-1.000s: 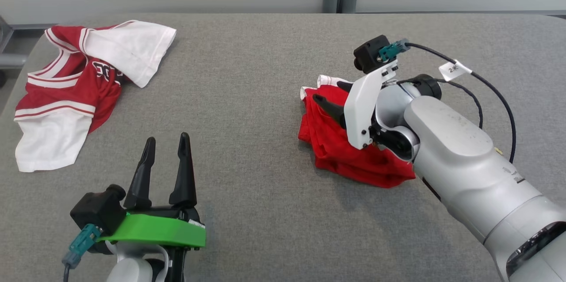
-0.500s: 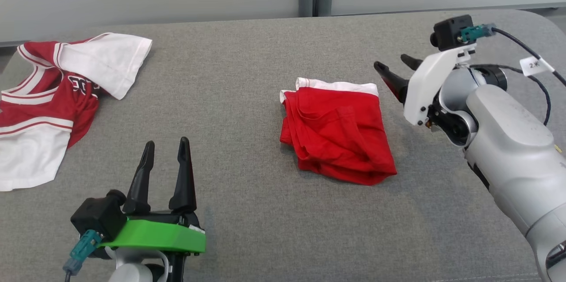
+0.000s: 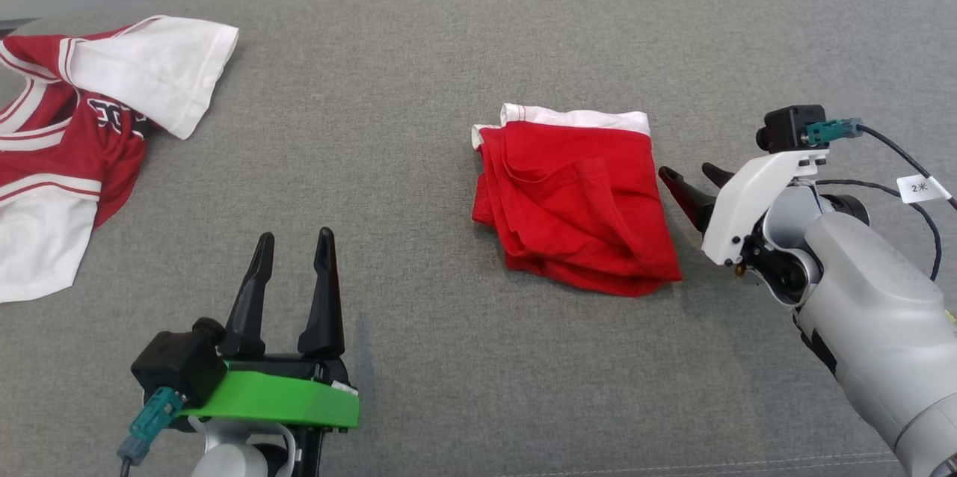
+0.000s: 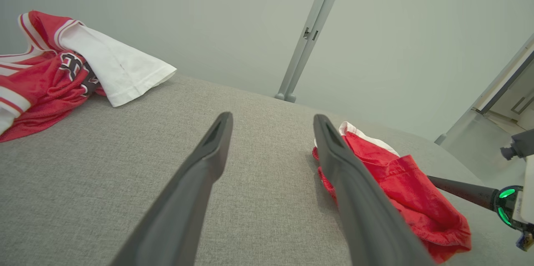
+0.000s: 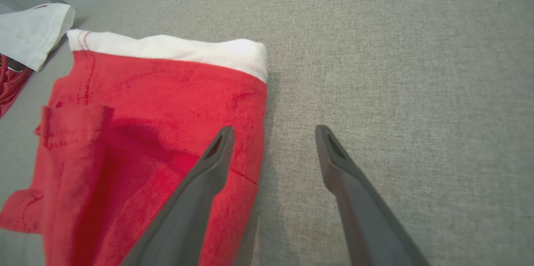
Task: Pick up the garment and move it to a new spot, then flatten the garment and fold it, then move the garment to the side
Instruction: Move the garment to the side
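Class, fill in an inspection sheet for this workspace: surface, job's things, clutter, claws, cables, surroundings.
Surface: grey fabric top.
Job's things: red shorts, folded, lying mid-right.
Clutter: jersey, crumpled, far left.
Claws: left claw open, empty, near left; right claw open, empty, by the shorts' right edge.
Cables: tagged cable off the right wrist.
Surroundings: pale wall, grey post behind.

A crumpled red-and-white jersey (image 3: 52, 163) lies at the left edge of the grey fabric surface (image 3: 419, 51)
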`<state>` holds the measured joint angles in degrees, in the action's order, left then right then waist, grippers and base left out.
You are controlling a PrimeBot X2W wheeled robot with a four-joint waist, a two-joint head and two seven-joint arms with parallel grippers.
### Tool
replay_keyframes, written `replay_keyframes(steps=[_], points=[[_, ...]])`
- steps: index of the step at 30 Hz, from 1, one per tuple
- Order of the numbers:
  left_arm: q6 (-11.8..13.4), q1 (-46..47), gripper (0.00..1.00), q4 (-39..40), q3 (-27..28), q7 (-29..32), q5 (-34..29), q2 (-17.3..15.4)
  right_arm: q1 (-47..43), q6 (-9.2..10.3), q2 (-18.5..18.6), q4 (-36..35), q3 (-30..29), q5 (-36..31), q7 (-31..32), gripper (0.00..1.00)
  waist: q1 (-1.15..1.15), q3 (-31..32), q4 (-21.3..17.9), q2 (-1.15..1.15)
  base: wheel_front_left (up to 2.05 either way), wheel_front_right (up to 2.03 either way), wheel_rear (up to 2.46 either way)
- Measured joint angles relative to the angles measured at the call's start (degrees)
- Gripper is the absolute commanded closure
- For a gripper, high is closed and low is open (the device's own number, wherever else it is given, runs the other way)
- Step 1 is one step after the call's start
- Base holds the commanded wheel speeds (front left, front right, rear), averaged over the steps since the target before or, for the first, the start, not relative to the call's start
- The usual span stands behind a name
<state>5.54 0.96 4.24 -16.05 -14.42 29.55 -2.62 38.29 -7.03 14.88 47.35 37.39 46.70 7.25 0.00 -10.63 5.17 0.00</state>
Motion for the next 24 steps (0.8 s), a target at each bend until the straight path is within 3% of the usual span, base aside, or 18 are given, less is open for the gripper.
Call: replay_keyframes(steps=[20, 22, 24], points=[[0.0, 1.8, 0.0, -0.1, 0.6, 0.0, 0.0, 0.0, -0.3, -0.02, -1.9, 0.8, -0.4, 6.3, 0.5, 0.0, 0.0, -4.0, 4.3, 0.0, 0.0, 0.0, 0.0], [0.0, 1.8, 0.0, -0.1, 0.7, 0.0, 0.0, 0.0, -0.3, -0.02, -2.0, 0.5, -0.4, 6.7, 0.7, 0.53, 0.0, -4.1, 4.4, 0.0, 0.0, 0.0, 0.0], [0.0, 1.8, 0.0, -0.2, 0.8, 0.0, 0.0, 0.0, -0.5, -0.02, -2.0, 0.1, -0.4, 7.2, 0.7, 0.73, 0.0, -4.1, 4.4, 0.0, 0.0, 0.0, 0.0]])
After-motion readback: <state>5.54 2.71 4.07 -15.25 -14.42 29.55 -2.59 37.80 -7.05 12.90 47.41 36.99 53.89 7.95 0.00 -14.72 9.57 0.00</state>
